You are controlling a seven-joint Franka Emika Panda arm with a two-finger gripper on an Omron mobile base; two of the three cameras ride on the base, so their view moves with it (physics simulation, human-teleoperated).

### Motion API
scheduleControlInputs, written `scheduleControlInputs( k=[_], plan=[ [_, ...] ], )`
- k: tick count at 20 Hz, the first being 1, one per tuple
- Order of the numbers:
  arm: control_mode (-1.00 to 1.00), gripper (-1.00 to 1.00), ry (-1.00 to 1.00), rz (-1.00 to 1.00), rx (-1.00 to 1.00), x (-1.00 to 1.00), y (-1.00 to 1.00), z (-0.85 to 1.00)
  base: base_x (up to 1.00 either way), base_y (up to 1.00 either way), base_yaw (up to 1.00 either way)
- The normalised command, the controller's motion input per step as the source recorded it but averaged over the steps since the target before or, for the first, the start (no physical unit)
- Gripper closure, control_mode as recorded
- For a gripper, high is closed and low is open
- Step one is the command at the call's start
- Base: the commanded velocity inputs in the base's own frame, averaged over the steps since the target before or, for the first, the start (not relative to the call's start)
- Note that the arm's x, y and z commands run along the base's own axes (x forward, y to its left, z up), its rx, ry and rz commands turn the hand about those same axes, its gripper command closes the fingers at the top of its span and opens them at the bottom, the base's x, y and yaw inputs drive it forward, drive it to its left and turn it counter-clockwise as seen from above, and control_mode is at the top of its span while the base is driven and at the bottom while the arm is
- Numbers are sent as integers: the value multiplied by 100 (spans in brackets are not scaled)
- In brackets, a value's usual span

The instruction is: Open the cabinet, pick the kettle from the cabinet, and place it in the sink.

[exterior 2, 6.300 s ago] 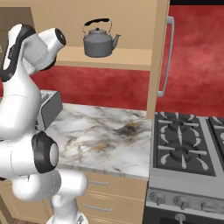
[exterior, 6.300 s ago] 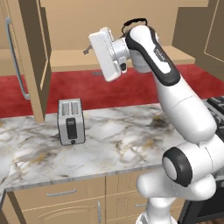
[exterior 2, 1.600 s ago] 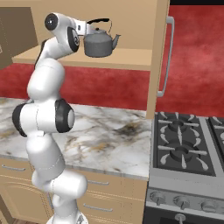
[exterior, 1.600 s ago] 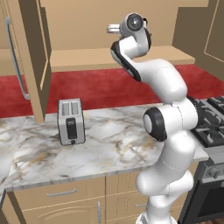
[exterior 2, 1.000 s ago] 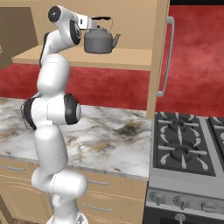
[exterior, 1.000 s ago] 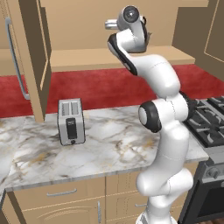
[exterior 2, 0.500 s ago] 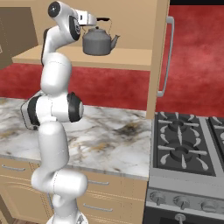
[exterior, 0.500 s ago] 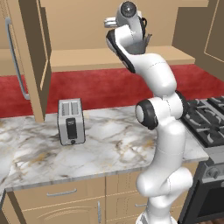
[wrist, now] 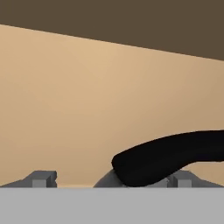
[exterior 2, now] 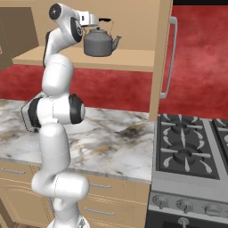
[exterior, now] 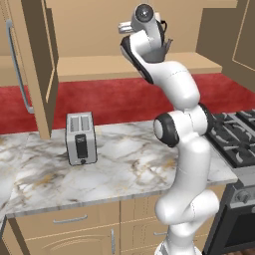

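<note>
Kettle [exterior 2: 100,42] pickup is proceeding: the released claw [exterior 2: 94,19] is hovering at the black handle [wrist: 170,158] inside the open cabinet [exterior 2: 133,26], needing to settle around it, clench, then lift clear toward the sink.

The left base view looks forward and slightly down from behind the arm's left side, taking in the open cabinet [exterior: 124,64], the toaster [exterior: 80,138] and the marble counter [exterior: 119,169] at middle distance. The right base view faces the same way from behind the arm's right side, covering the same cabinet shelf and counter, plus the stove [exterior 2: 191,147] (both views share the kettle [exterior 2: 100,41] on the shelf). The hand view sits very close inside the cabinet, facing its tan back wall, with the kettle's black handle [wrist: 170,157] crossing the lower right.
</note>
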Motion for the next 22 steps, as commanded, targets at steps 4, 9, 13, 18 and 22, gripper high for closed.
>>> scheduleControlInputs(
  k=[4,9,13,18,22],
  plan=[
    [-100,-100,0,0,0,11,0,0,0,0,0],
    [-100,-100,0,0,0,13,0,-3,0,0,0],
    [-100,-100,0,0,0,17,3,-5,0,0,0],
    [-100,-100,0,0,0,19,6,-4,0,0,0],
    [-100,-100,0,0,0,12,7,-11,0,0,0]
  ],
)
